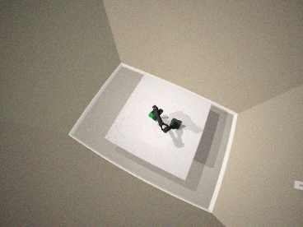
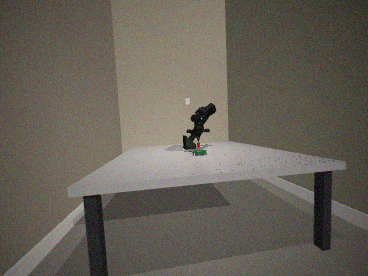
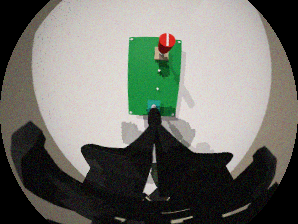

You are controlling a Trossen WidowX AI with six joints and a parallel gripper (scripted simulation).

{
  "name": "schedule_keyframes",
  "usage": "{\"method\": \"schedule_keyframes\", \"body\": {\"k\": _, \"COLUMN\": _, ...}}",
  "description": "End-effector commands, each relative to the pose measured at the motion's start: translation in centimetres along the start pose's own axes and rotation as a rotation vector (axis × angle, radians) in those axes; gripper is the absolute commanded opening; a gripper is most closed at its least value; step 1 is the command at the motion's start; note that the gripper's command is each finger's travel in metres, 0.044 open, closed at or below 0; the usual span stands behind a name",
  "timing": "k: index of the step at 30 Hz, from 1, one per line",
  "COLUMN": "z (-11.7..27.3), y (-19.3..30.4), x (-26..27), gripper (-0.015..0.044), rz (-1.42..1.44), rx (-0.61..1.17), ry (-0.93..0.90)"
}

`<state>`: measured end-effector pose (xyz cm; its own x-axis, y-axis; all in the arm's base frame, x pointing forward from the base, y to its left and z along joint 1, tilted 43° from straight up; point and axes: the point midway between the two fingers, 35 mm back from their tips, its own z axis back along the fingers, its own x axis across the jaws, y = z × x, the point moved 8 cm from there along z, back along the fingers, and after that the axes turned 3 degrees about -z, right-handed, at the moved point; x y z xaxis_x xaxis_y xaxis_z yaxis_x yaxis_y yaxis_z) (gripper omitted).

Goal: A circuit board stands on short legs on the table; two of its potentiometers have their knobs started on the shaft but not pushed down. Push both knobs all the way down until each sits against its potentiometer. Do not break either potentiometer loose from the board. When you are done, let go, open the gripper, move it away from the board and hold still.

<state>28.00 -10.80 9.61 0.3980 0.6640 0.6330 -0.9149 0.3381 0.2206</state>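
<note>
The green circuit board point(image 1: 151, 115) point(image 2: 199, 153) point(image 3: 141, 75) stands on the table. In the wrist view a red knob point(image 3: 166, 42) with a white line stands tall and leaning in view over a tan potentiometer point(image 3: 160, 55) at the board's far end. A blue potentiometer point(image 3: 154, 104) sits at the near end, with a black knob point(image 3: 154, 116) partly over it in view. My gripper point(image 3: 154, 125) is shut and empty, its tips pointing at the black knob. The tips overlap the knob's near side in the wrist view; whether they touch it cannot be told.
The white table point(image 1: 136, 136) point(image 2: 150, 172) point(image 3: 90, 75) carries the arm's base point(image 1: 175, 123) point(image 2: 188, 142) behind the board as seen in the exterior view. Two small pale pins show between the potentiometers. Shadows of the gripper fall beside the board's near end.
</note>
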Motion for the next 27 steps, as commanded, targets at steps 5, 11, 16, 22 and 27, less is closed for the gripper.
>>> {"method": "schedule_keyframes", "body": {"k": 5, "z": -0.49, "y": 0.06, "x": -0.02, "gripper": 0.0000, "rz": -0.005, "rx": 0.001, "ry": -0.004}}
{"method": "schedule_keyframes", "body": {"k": 11, "z": -0.50, "y": 0.06, "x": -0.02, "gripper": 0.0000, "rz": -0.005, "rx": 0.001, "ry": -0.004}}
{"method": "schedule_keyframes", "body": {"k": 16, "z": -0.64, "y": 0.06, "x": -0.02, "gripper": 0.0000, "rz": -0.005, "rx": 0.001, "ry": -0.004}}
{"method": "schedule_keyframes", "body": {"k": 22, "z": -0.80, "y": 0.06, "x": -0.02, "gripper": 0.0000, "rz": -0.005, "rx": 0.001, "ry": -0.004}}
{"method": "schedule_keyframes", "body": {"k": 27, "z": -0.93, "y": 0.06, "x": -0.02, "gripper": 0.0000, "rz": -0.005, "rx": 0.001, "ry": -0.005}}
